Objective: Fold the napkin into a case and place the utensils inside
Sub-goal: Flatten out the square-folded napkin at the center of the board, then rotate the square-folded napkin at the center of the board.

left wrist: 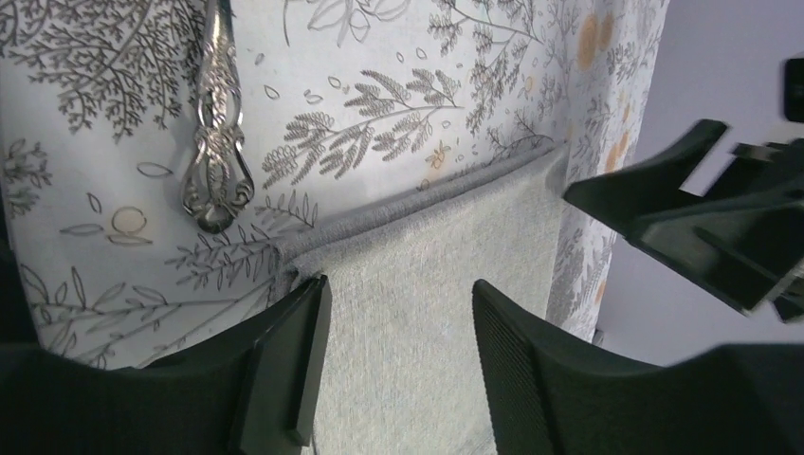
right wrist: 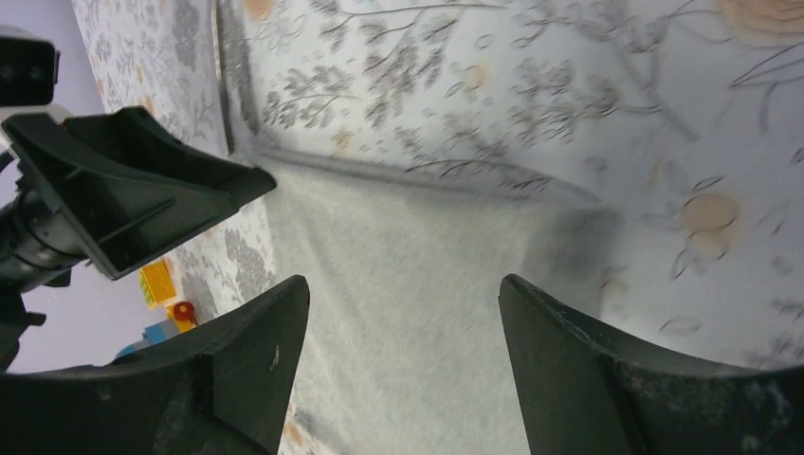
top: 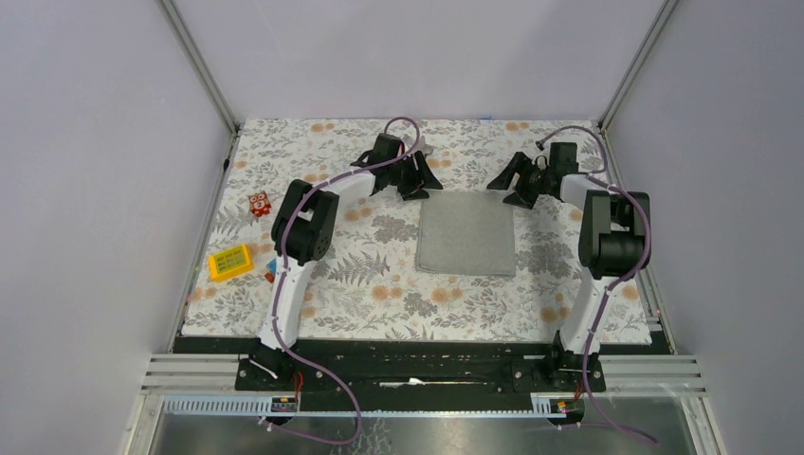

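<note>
The grey napkin [top: 466, 234] lies flat and folded in the middle of the floral tablecloth. Its far edge shows as a thick fold [left wrist: 417, 201]. My left gripper [top: 417, 182] hovers open over the napkin's far left corner, and nothing is between its fingers [left wrist: 400, 294]. My right gripper [top: 512, 185] hovers open over the far right corner, and it too holds nothing [right wrist: 403, 284]. One silver utensil with an ornate handle [left wrist: 216, 142] lies on the tablecloth just beyond the napkin's left corner. In the top view the left arm hides part of it.
A yellow toy block [top: 230, 262], a red-and-white block [top: 259, 203] and small blue and red pieces [top: 271, 270] sit at the table's left side. Grey walls and metal frame posts close in the table. Each wrist view shows the other gripper [left wrist: 702, 218] close by.
</note>
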You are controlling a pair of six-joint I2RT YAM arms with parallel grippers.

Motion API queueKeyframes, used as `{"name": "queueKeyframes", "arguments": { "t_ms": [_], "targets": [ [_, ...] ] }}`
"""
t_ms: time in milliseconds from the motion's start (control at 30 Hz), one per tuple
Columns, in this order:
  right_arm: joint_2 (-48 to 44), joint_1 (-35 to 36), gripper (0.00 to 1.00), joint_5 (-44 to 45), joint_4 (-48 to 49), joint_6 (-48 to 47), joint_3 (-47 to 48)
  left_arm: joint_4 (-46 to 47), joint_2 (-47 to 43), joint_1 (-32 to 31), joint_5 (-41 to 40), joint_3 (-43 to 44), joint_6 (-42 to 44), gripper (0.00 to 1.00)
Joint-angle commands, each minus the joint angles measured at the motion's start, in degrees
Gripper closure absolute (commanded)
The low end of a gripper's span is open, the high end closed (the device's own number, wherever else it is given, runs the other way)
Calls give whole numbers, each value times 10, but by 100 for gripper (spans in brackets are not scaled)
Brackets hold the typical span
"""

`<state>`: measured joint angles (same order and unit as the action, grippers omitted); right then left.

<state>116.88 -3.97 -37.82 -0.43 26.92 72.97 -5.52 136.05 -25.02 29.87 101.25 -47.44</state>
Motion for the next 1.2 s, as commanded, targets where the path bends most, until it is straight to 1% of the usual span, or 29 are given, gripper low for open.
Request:
{"name": "queueKeyframes", "arguments": {
  "t_ms": [0,67,100,167,233,300,400,500,567,667,800,933,1100,1167],
  "targets": [
    [-123,35,19,52,-85,-48,-17,-18,-81,-5,-9,-5,4,34],
    [-161,64,19,53,-92,-49,-54,-30,-119,-6,-11,-31,4,29],
    [-181,76,16,54,-96,-50,-73,-32,-142,-6,-10,-52,3,27],
    [-216,100,13,48,-97,-48,-116,-33,-189,-6,-9,-105,6,23],
    [-243,115,13,24,-94,-45,-165,-33,-237,-7,-15,-170,13,18],
    [-265,116,13,11,-89,-37,-203,-36,-273,-9,-17,-231,21,17],
    [-301,116,14,29,-102,-50,-232,-38,-301,-21,-18,-298,37,18],
    [-324,116,15,38,-123,-65,-243,-43,-303,-43,-32,-340,48,24],
    [-339,116,15,41,-130,-69,-249,-52,-299,-59,-56,-352,58,29],
    [-362,116,15,53,-136,-76,-263,-76,-289,-85,-108,-355,77,39],
    [-377,115,15,64,-149,-93,-270,-98,-276,-104,-150,-355,82,50],
    [-388,115,15,68,-153,-102,-273,-112,-280,-122,-192,-356,77,56],
    [-390,115,15,67,-151,-102,-269,-106,-282,-142,-201,-367,52,67],
    [-390,115,16,64,-148,-102,-272,-101,-289,-149,-215,-383,28,70]
  ]
}}
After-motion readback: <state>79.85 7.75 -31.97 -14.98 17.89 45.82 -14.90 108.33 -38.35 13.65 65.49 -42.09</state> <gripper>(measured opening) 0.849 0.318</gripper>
